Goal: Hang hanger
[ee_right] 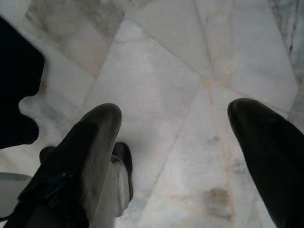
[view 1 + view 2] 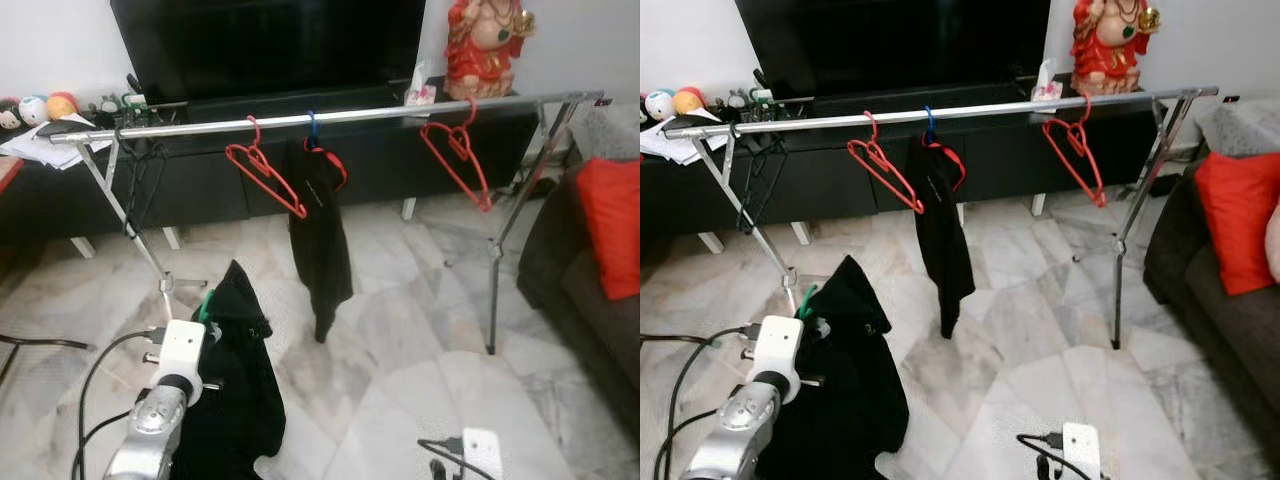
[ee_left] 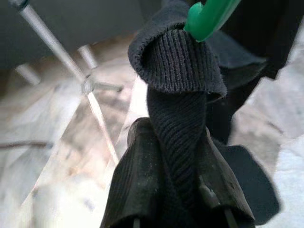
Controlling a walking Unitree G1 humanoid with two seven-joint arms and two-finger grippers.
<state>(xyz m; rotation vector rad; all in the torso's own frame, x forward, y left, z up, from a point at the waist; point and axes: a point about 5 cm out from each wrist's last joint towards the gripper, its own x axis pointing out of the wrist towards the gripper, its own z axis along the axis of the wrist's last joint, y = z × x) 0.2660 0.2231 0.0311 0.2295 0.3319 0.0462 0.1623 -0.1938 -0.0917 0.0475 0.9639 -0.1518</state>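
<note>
Left gripper (image 3: 173, 156) is clamped on the ribbed collar of a black garment (image 2: 235, 390), its two fingers (image 3: 137, 175) pressed against the knit on either side. A green hanger (image 3: 209, 16) (only its neck is exposed at the collar) sits inside that garment, so the task's hanger is low in front of the robot, below the rail and not on it. The left arm (image 2: 165, 395) holds it up from the lower left of the head views.

Right gripper (image 1: 173, 137) hangs above the floor with its fingers spread wide apart, nothing between them.

Scene, largest first:
- Marble floor (image 2: 400, 320), pale with grey veining.
- Black television (image 2: 270, 40) on a long dark cabinet (image 2: 210, 185) against the back wall.
- Dark sofa (image 2: 590, 290) at the right edge, with a red cushion (image 2: 612, 235) on it.
- Silver clothes rail (image 2: 330, 115) running across the room on angled legs, in front of the cabinet.
- Second black garment (image 2: 320, 240) hanging from the rail on a blue-hooked hanger (image 2: 312, 128), near the middle.
- Red statue (image 2: 488, 45) on the cabinet at the right.
- Two bare red hangers on the rail: left red hanger (image 2: 262, 175) just beside the hung garment, right red hanger (image 2: 458, 160) well apart toward the right leg.
- Small plush toys (image 2: 35, 108) at the cabinet's left end, near some papers (image 2: 40, 150).
</note>
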